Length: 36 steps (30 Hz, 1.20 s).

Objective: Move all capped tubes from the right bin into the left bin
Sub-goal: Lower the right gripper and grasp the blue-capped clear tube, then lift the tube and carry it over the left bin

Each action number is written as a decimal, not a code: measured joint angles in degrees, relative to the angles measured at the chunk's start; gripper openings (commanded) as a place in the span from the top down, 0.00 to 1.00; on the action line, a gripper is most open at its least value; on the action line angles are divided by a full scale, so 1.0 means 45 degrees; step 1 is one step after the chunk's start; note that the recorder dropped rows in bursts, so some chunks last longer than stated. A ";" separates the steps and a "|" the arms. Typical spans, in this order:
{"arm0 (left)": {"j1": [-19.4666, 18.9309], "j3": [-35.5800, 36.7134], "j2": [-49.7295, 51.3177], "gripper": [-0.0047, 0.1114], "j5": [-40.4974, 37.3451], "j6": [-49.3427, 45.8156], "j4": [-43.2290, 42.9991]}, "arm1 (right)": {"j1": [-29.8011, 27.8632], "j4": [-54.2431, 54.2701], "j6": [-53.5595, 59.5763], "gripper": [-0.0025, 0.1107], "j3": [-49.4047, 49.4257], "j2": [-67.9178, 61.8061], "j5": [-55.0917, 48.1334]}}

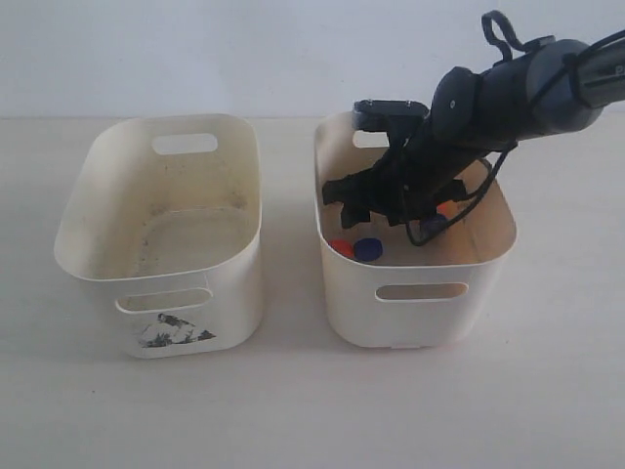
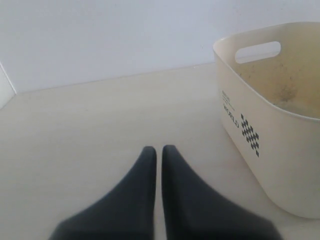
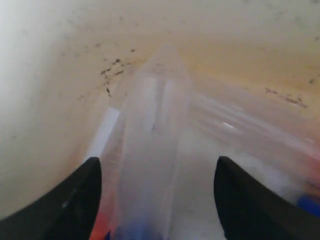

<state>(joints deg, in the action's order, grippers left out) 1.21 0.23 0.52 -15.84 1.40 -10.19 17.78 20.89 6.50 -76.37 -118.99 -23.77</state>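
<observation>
The right bin [image 1: 488, 269] holds capped tubes; a blue cap [image 1: 368, 249] and an orange-red cap [image 1: 341, 247] show at its near left corner, another orange cap [image 1: 447, 209] farther right. My right gripper [image 1: 363, 207] reaches down inside this bin, open. In the right wrist view a clear tube [image 3: 150, 160] with a blue cap end lies between the spread fingers [image 3: 80, 200] without being clamped. The left bin [image 1: 239, 283], with the torn black-grey patch, holds no tubes. My left gripper [image 2: 159, 152] is shut over bare table beside the left bin [image 2: 270, 145]; it is out of the exterior view.
Both bins stand side by side on a pale table [image 1: 293, 410] with a gap between them. A white wall runs behind. The right arm's cables [image 1: 459, 200] hang into the right bin.
</observation>
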 measured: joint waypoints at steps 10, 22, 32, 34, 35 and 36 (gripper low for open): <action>0.0000 0.0000 0.0000 0.92 0.0000 0.0000 0.0000 | 0.0000 0.0082 -0.0126 0.97 -0.0141 -0.0330 0.0278; 0.0000 0.0000 0.0000 0.92 0.0000 0.0000 0.0000 | 0.0000 -0.0020 0.0211 0.98 -0.0063 0.0816 -0.0678; 0.0000 0.0000 0.0000 0.92 0.0000 0.0000 0.0000 | 0.0096 0.0308 0.0423 0.98 -0.0063 0.4743 -0.1630; 0.0000 0.0000 0.0000 0.92 0.0000 0.0000 0.0000 | 0.0471 0.0661 0.0548 0.98 -0.0063 0.5176 -0.1611; 0.0000 0.0000 0.0000 0.92 0.0000 0.0000 0.0000 | 0.0763 0.0909 0.0579 0.98 -0.0063 0.5335 -0.1485; 0.0000 0.0000 0.0000 0.92 0.0000 0.0000 0.0000 | 0.1111 0.1135 0.0637 0.98 -0.0063 0.5414 -0.1274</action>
<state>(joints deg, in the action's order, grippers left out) 1.21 0.23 0.52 -15.84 1.40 -10.19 22.78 26.00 9.36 -76.66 -94.63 -29.50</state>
